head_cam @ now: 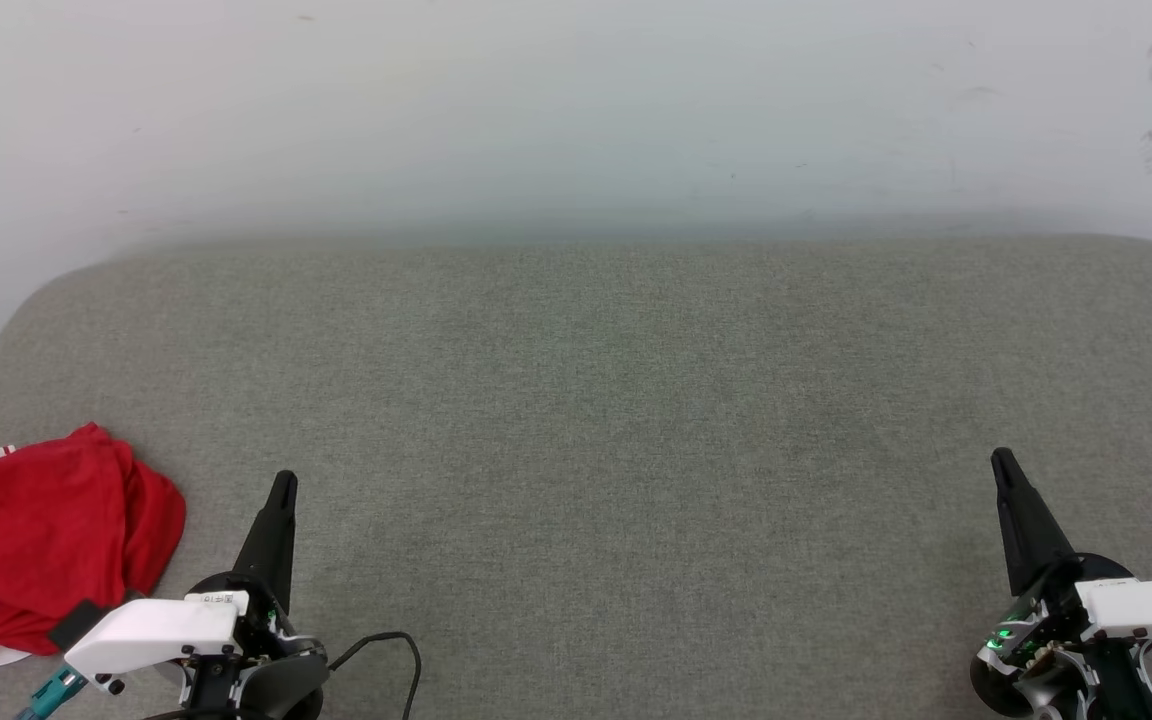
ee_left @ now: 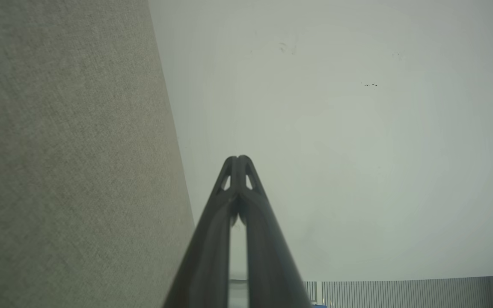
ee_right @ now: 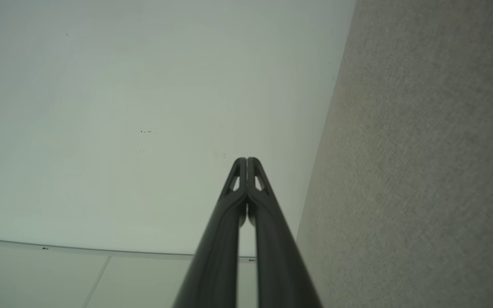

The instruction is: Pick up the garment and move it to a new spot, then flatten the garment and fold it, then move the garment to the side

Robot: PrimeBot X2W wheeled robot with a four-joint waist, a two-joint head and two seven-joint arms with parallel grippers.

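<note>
The garment [head_cam: 41,535], a bright red shirt with bits of white trim and a black white-edged letter, lies crumpled at the far left of the grey cushioned surface [head_cam: 596,420], partly cut off by the picture's edge. My left gripper [head_cam: 283,482] is at the lower left, just right of the garment and apart from it, its fingers pressed together with nothing between them. My right gripper [head_cam: 1002,459] is at the lower right, also shut and holding nothing. In the wrist views both grippers [ee_left: 238,159] [ee_right: 246,160] show their tips touching against a pale wall.
A pale wall [head_cam: 576,110] rises behind the surface's rounded far edge. A black cable [head_cam: 391,645] loops on the fabric beside my left wrist. A slatted panel [ee_left: 400,293] shows low in the left wrist view. Wide bare fabric lies between the two grippers.
</note>
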